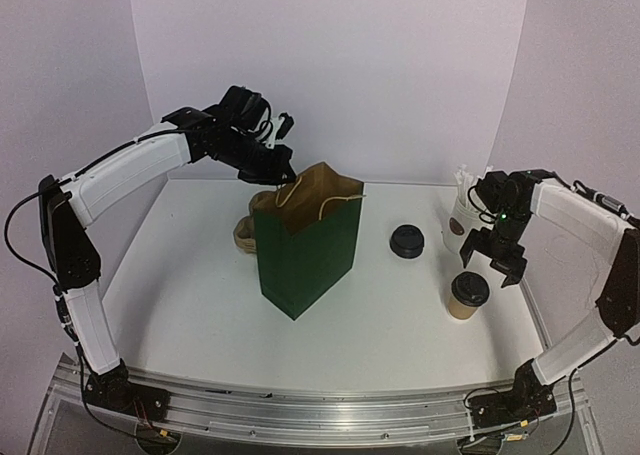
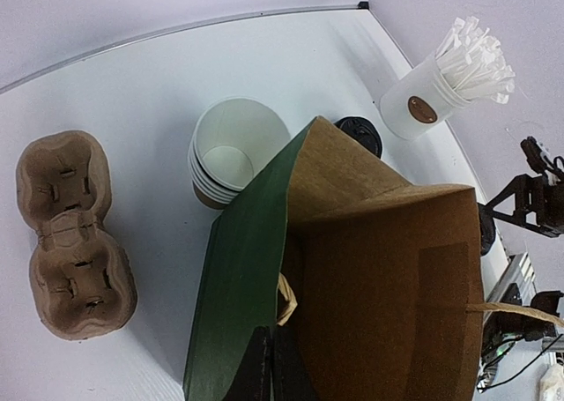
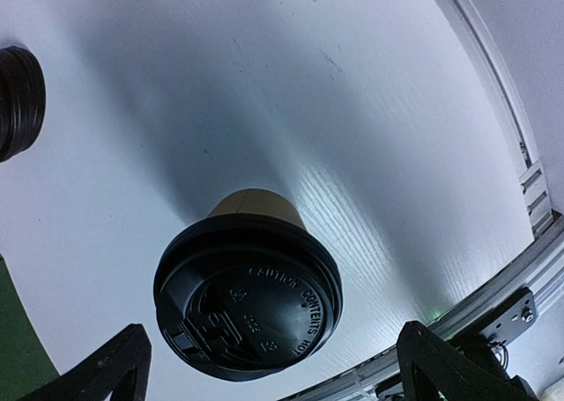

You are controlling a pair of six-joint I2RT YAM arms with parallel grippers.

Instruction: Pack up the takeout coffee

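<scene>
Mouth open, the green paper bag point(image 1: 305, 245) stands mid-table point(image 1: 190, 305) in the overhead view. The left gripper point(image 1: 280, 167) is pinched shut on its rim at about eleven o'clock of the opening. The takeout coffee point(image 1: 468, 295) stands upright at roughly four o'clock from the bag, well apart from it, with its lid on. The right gripper point(image 1: 495, 258) hangs just above the cup, toward its one o'clock side, jaws spread wide and holding nothing. A spare black lid point(image 1: 407, 240) lies at three o'clock of the bag, and the white cup of sticks point(image 1: 462, 215) stands at twelve o'clock of the coffee.

From the left wrist, the fingers point(image 2: 264, 370) at six o'clock are closed on the bag's green wall, and the brown interior gapes. A stack of lidless cups point(image 2: 231, 154) sits at eleven o'clock of the bag and a pulp cup carrier point(image 2: 70, 233) at nine.

From the right wrist, the black dome lid point(image 3: 248, 297) fills the lower middle. One finger stands at seven o'clock and the other at five, both clear of it. The kraft wall shows beyond the lid at twelve.

Whether the cup is filled cannot be told. Its thin paper wall would likely buckle under a hard squeeze. The plastic lid looks slick and only pressed on, so lifting by it risks popping it off. The safer hold is probably across the kraft wall just beneath the lid, where the rolled rim stiffens it, keeping the cup upright.
</scene>
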